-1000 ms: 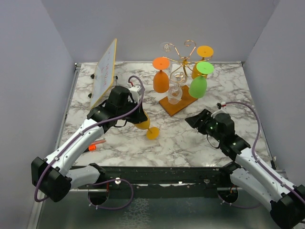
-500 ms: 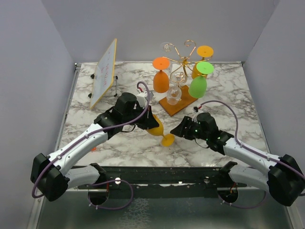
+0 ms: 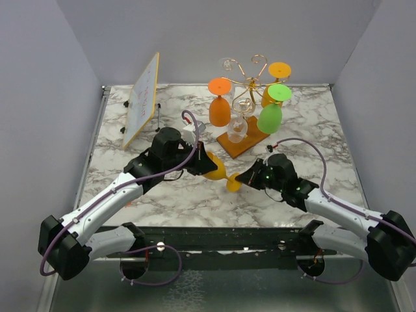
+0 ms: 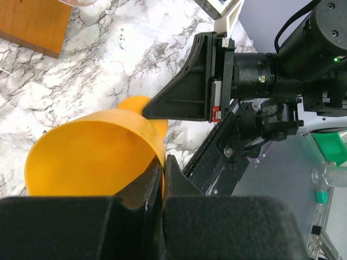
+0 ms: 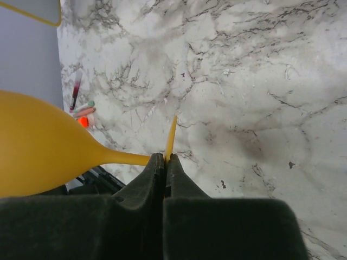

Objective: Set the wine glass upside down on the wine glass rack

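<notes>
A yellow-orange wine glass (image 3: 213,170) hangs on its side above the marble table between both arms. My left gripper (image 3: 200,160) is shut on the rim of its bowl (image 4: 92,151), one finger inside and one outside. My right gripper (image 3: 239,181) is shut on the thin edge of its foot disc (image 5: 171,135), with the stem running left to the bowl (image 5: 38,146). The right gripper's fingers (image 4: 184,97) show just past the glass in the left wrist view. The wine glass rack (image 3: 244,83), gold wire on a wooden base (image 3: 250,142), stands behind them.
On the rack hang an orange glass (image 3: 220,107), a green glass (image 3: 271,115), another orange one (image 3: 277,73) and a clear glass (image 3: 238,127). A tilted whiteboard (image 3: 143,97) stands back left. Markers (image 5: 82,111) lie near the table's front edge.
My right gripper has come in from the right and shut on the glass's foot. My left arm carried the glass a little right and turned its foot toward the right arm.
</notes>
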Robot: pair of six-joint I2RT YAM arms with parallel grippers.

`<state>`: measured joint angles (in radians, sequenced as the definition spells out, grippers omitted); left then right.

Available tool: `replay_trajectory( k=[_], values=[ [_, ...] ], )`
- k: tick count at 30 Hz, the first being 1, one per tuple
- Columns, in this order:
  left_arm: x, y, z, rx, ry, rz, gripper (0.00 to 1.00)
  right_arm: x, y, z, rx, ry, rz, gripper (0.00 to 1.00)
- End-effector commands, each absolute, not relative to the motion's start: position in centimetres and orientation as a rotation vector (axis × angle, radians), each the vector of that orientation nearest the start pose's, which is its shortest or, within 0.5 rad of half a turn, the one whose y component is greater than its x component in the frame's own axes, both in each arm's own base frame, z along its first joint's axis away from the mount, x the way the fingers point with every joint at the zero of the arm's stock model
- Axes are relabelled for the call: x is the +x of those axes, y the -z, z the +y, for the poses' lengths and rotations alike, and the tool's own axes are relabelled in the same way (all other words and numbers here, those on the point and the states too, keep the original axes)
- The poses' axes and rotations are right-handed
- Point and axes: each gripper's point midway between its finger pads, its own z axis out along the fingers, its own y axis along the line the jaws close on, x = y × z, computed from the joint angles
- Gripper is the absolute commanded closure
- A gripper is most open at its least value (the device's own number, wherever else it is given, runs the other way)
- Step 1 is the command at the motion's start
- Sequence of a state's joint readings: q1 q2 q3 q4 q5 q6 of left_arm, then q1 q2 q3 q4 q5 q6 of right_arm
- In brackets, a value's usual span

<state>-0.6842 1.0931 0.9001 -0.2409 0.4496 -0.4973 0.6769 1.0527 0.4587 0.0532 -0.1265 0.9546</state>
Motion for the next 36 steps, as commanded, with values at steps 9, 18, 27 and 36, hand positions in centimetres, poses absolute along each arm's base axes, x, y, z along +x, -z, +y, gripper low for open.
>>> replay_trajectory(
  k=[9, 18, 27, 36],
  values=[
    [18.3, -26.1, -26.7, 0.613, 1.129, 2.030, 0.27, 23.8, -14.7, 21.2, 0.013, -0.744, 2.155, 0.99],
    [15.5, -32.1, -26.3, 0.747, 1.218, 1.816, 0.08, 24.3, -21.1, 22.9, -0.390, -0.753, 1.813, 0.99],
    [16.7, -26.1, -28.5, 0.666, 1.311, 2.036, 0.07, 19.8, -23.5, 27.7, -0.691, -0.848, 1.552, 0.99],
    [15.3, -21.9, -28.6, 0.816, 1.340, 2.159, 0.32, 17.8, -22.2, 30.2, -0.779, -0.756, 1.520, 0.99]
  ],
)
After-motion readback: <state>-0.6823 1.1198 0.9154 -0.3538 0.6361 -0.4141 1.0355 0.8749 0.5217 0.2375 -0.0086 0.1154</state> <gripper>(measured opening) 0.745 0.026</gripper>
